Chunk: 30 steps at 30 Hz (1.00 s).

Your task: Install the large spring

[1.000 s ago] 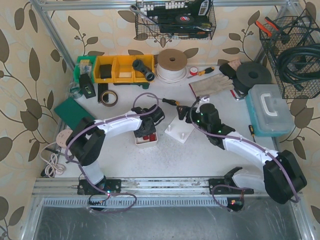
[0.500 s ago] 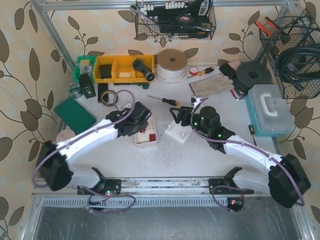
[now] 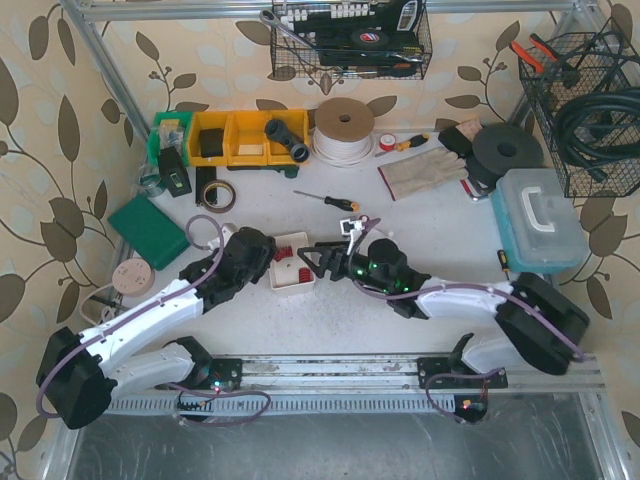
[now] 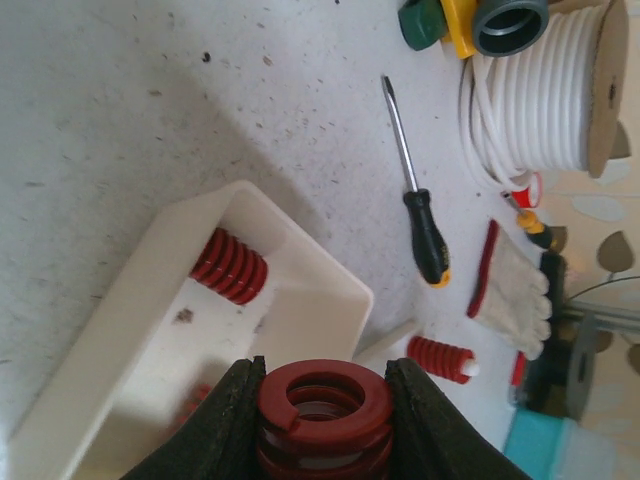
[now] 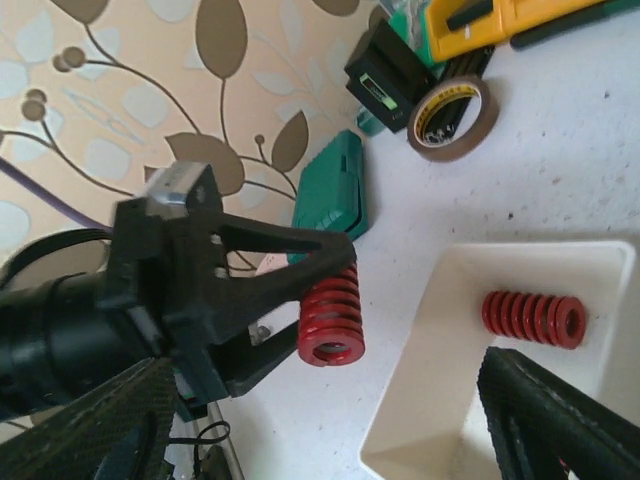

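My left gripper (image 3: 256, 254) is shut on a large red spring (image 4: 323, 408), which stands upright between its black fingers (image 4: 222, 420). It holds the spring just left of the white tray (image 3: 292, 287). The right wrist view shows this held spring (image 5: 330, 315) above the bare table beside the tray (image 5: 440, 380). Another red spring (image 4: 229, 266) lies in the tray and also shows in the right wrist view (image 5: 535, 318). My right gripper (image 3: 316, 258) is open and empty at the tray's right side, facing the left gripper. A smaller red spring (image 4: 437, 358) sits on a white peg beyond the tray.
A black-handled screwdriver (image 3: 328, 199) lies behind the tray. Yellow bins (image 3: 240, 137), a tape roll (image 3: 215, 194), a white cord spool (image 3: 343, 128) and gloves (image 3: 425, 170) are at the back. A green box (image 3: 148, 228) is at the left and a teal case (image 3: 540, 220) at the right.
My left gripper has risen from the tray and moved slightly to the left, with the spring in it. My right arm has swung left and low toward the tray.
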Each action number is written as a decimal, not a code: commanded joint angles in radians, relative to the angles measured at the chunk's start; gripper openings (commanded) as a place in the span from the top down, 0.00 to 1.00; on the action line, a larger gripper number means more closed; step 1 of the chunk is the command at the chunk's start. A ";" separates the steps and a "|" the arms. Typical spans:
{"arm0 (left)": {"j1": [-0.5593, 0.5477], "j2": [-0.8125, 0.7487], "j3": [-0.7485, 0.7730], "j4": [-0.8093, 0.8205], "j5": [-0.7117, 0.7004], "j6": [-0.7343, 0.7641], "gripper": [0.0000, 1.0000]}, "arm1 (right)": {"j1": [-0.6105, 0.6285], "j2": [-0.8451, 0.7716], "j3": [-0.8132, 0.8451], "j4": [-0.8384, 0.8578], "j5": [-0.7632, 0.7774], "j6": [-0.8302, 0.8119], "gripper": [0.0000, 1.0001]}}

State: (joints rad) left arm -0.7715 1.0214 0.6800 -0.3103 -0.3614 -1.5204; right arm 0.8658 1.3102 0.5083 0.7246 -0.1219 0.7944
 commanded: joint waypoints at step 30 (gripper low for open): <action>-0.075 -0.016 0.038 0.234 0.079 -0.196 1.00 | 0.065 0.083 0.027 0.038 0.106 -0.004 0.31</action>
State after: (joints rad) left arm -0.8272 1.0245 0.6712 -0.0860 -0.2604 -1.7039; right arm 0.9230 1.4086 0.5144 0.7822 -0.0547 0.8181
